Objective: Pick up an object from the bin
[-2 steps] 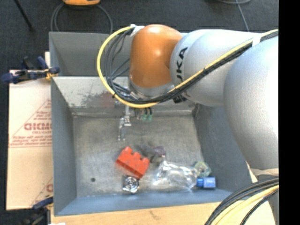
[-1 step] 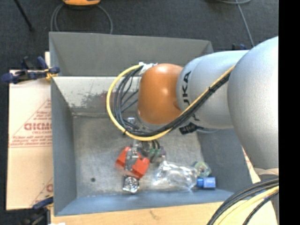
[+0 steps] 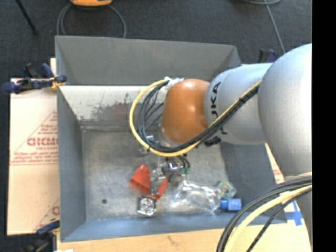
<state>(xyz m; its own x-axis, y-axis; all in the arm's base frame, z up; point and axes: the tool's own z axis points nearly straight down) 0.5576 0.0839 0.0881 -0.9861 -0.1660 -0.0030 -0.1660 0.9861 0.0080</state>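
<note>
Arm (image 3: 252,106) enters from the right and bends down into the bin (image 3: 70,156). The orange wrist cover (image 3: 182,112) and a loop of yellow and black cables sit over the middle of the floor.

Gripper (image 3: 156,182) is low, near the centre and toward the near wall. Its tip is down in a red-orange plastic piece (image 3: 139,177). Red shows on both sides of the tip, a larger angular part to the left and a smaller strip to the right. The wrist and cabling shadow the tip, so I cannot tell whether the gripper is open or closed, or whether it has a grip on the piece.

Neighbours:
- Small silver metallic item (image 3: 146,207) just nearer than the red piece, close to the near wall.
- Crumpled clear plastic bag (image 3: 195,197) just right of the gripper, with a blue piece (image 3: 230,204) at its right end.

Room: the left half of the floor and the far strip are bare. The near wall is close by. The bag crowds the right side.
</note>
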